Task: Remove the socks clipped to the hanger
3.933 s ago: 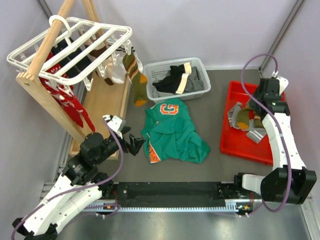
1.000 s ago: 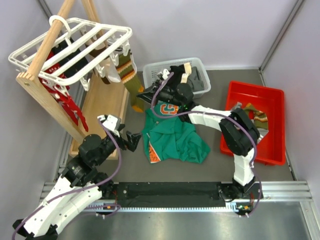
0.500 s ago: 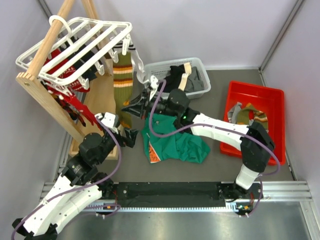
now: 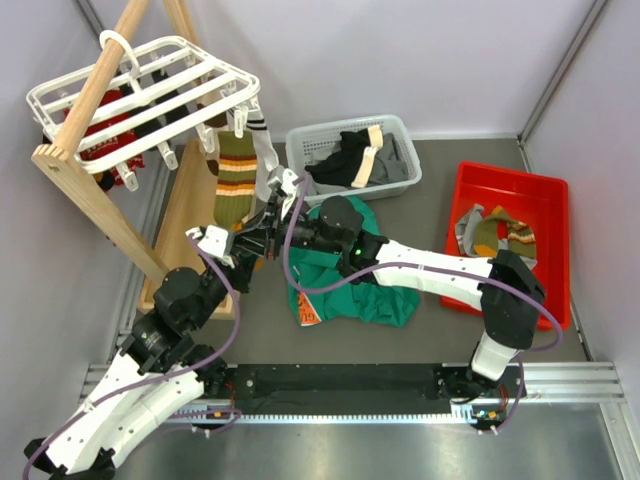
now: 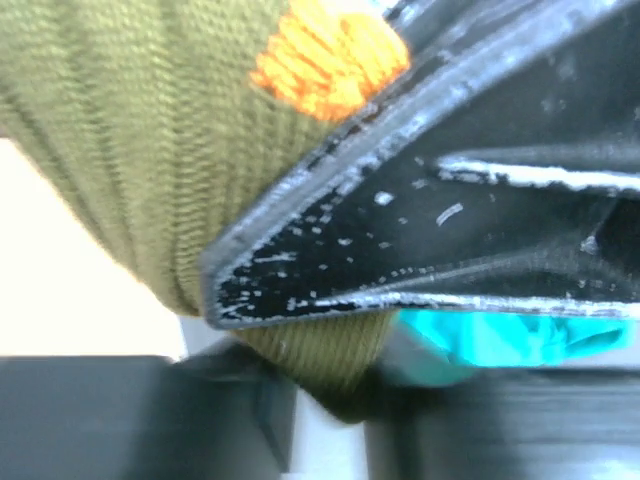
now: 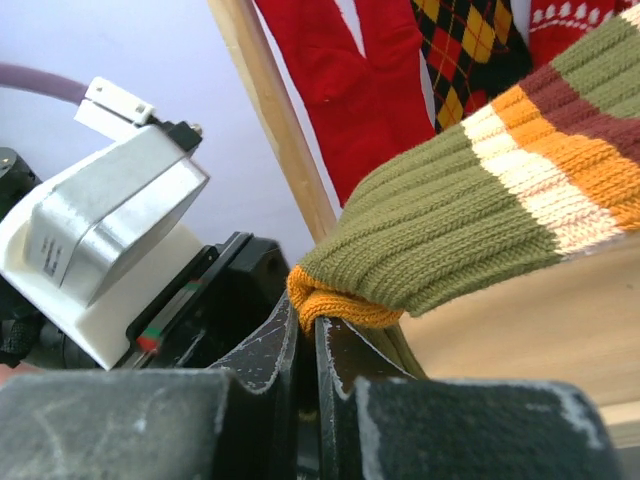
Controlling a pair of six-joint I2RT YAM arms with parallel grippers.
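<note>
Right tool [image 6: 308, 335] is clamping shut on the orange heel of the green-brown-orange striped sock [image 4: 237, 175], which is hanging from the white hanger [image 4: 222, 65]. Left tool [image 4: 247, 258] is sitting just beside that heel; whether its jaws are apart or together cannot be told.

— What did the right gripper [image 6: 308, 345] have hold of?
— The orange heel of the striped sock [image 6: 470, 230], pinched between its closed fingers.
— And behind?
— A red sock [image 6: 350, 90] and a black diamond-patterned sock [image 6: 470, 40] hung past the wooden post [image 6: 275, 120]. The other arm's grey-white housing [image 6: 100, 240] sat at left.
</note>
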